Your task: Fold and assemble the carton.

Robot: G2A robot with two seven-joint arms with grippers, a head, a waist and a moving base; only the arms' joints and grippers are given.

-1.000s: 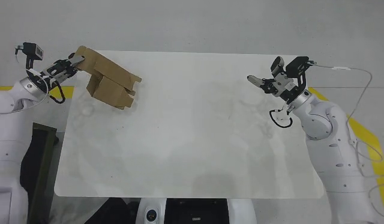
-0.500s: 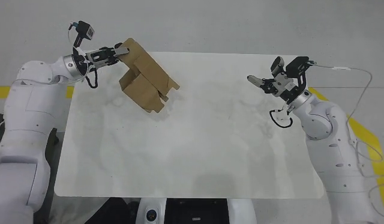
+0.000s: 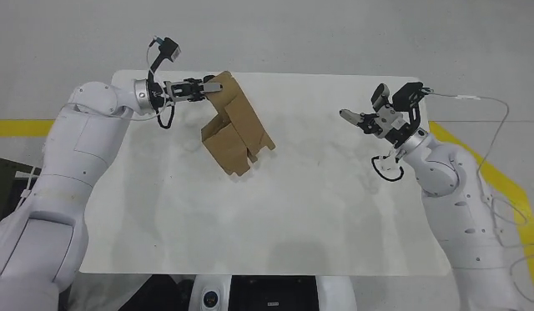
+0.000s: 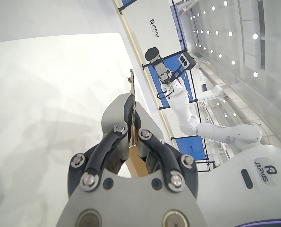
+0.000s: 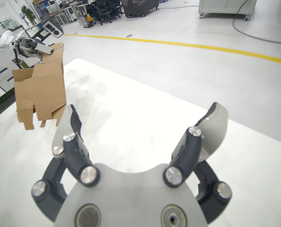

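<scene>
The left jaws are clenched on the carton [image 4: 137, 164]. Its thin cardboard edge runs straight between the two fingers [image 4: 114, 114], pinched by both pads, and sticks out a little past their tips. In the right wrist view the hold sits at an upper corner of the carton [image 5: 41, 88]. The rest of the brown cardboard hangs below the left jaws, with uneven flaps at its lower end. From above, the carton [image 3: 238, 132] stretches away from the left jaws at a slant, toward the middle of the desk [image 3: 317, 219]. Whether the lower flaps touch the desk [image 5: 135, 119] or hang just above it cannot be told.

The right jaws are released, with the fingers [image 5: 70, 119] spread wide, nothing between them and the white desk beneath. They sit over the side of the desk opposite the left jaws and point toward the far edge of the desk. The carton is well apart from them, across the desk.

Past the far edge of the desk, ahead of the right jaws, a yellow line [image 5: 178, 44] crosses the floor.
</scene>
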